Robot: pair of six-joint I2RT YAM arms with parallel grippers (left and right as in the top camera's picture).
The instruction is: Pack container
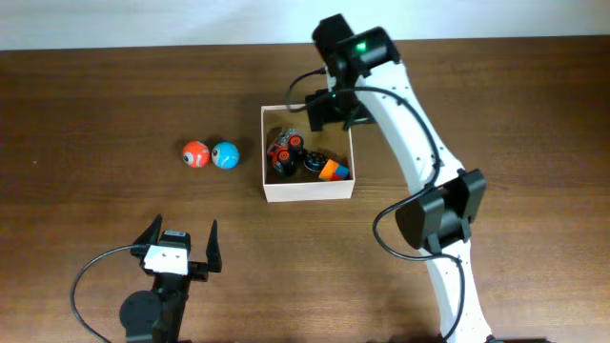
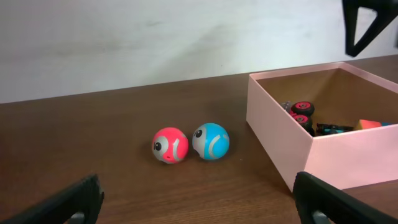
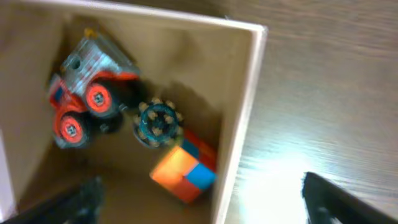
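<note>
Box (image 1: 307, 193) at centre frame, toys (image 1: 286, 152) inside; red ball (image 1: 195, 153) and blue ball (image 1: 226, 154) side by side on the worktop (image 1: 95, 95), left of it. Left hand (image 1: 181, 236), lower left, wide and empty: straddle the blue ball squarely, close gently against rolling. Right hand (image 1: 324, 110), wide above the box: lift clear first.

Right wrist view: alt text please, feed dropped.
Looking down into the cardboard box, which holds a toy truck with red wheels, a teal toothed disc and an orange-and-blue cube. The right gripper, open, shows blurred fingers at the bottom corners.
</note>
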